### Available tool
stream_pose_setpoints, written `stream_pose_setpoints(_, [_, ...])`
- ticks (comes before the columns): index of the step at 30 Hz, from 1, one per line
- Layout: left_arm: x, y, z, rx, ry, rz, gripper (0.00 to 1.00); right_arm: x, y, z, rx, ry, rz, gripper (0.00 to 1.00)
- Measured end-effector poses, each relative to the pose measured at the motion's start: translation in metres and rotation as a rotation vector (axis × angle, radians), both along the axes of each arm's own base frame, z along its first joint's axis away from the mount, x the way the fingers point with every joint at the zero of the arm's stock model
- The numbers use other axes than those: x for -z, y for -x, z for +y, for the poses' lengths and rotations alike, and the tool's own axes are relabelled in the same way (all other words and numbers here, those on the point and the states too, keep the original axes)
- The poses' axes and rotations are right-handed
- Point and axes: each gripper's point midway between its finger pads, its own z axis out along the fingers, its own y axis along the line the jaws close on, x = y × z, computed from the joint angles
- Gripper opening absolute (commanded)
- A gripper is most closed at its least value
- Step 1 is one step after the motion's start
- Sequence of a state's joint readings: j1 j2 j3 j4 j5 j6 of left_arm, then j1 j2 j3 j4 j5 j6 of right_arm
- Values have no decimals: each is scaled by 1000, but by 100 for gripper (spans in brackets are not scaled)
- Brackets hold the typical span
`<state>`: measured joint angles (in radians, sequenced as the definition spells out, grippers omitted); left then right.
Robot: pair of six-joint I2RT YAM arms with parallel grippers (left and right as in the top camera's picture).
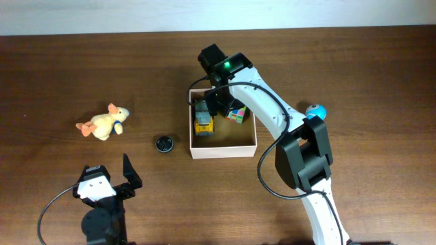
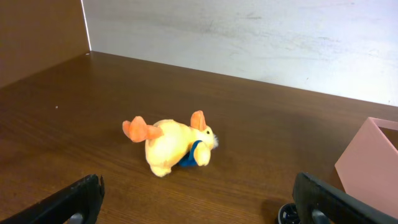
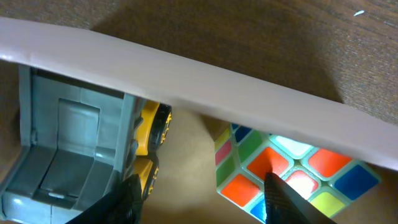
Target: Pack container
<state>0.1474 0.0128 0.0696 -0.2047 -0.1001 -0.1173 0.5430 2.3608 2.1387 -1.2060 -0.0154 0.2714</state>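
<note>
While right fingers (image 3: 286, 205) hang parted, empty, inside container (image 3: 249, 99) | toy truck (image 3: 68, 149) to their left, cube (image 3: 298, 165) at their right | left fingers (image 2: 81, 196) spread wide, plush duck (image 2: 169, 146) ahead

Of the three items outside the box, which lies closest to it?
The small black round object, just beside the container; the plush duck and blue ball lie farther off.

The container (image 1: 223, 150) holds a truck (image 1: 204, 120) and cube (image 1: 236, 114).

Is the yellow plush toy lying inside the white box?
No, the yellow plush toy lies on the table, apart from the container and outside its walls.
</note>
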Motion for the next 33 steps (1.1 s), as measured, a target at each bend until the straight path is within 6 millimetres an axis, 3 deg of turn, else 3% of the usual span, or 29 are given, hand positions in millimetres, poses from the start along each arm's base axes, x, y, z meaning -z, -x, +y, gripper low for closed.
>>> stream_pose_setpoints(9, [0,0,0,0,0,0,99,0,5,-1,-19,3,23,58])
stream_pose_setpoints(19, [0,0,0,0,0,0,99,-4,8,4,-47,-22,34,67])
stream_pose_setpoints(27, [0,0,0,0,0,0,99,-21,-2,12,-55,-63,-10,69])
stream_pose_setpoints(33, [0,0,0,0,0,0,99,-23,-3,14,-56,-69,-12,69])
